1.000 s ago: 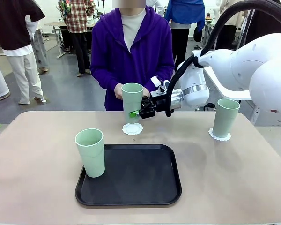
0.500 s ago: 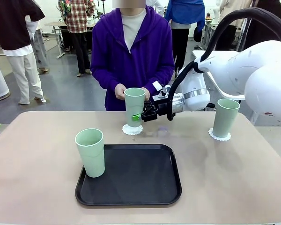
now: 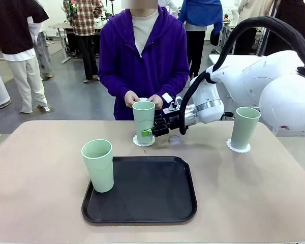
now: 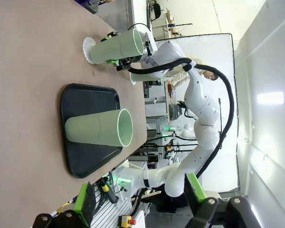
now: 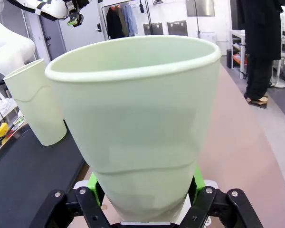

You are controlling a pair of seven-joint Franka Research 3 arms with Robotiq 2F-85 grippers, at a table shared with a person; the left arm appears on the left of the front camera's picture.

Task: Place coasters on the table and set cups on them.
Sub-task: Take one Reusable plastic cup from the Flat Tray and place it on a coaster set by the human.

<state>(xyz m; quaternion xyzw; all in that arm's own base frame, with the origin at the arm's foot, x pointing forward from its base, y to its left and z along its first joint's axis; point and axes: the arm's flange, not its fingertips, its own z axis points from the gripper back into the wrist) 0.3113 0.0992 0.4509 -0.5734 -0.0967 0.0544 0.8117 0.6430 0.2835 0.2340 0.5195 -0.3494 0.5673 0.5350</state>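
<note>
near: matte beige table [image 3: 35,203], black tray [image 3: 152,203] with one mint cup [image 3: 98,165] at its left edge | left gripper [image 4: 137,194] spread wide, empty | mid: right gripper [image 3: 148,131] clamped on second cup [image 3: 143,118] at a lacy coaster [image 3: 143,142] | right: third cup [image 3: 243,127] on its own coaster [image 3: 238,148] | far: person in purple [image 3: 142,56] at the table's edge, grey floor, folks standing around

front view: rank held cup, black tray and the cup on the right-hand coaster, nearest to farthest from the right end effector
1. Held cup, clamped in the right end effector, mid-table on the far side.
2. Black tray, just on the robot's side of it, centre.
3. Cup on the right-hand coaster, well off to the right.
</note>
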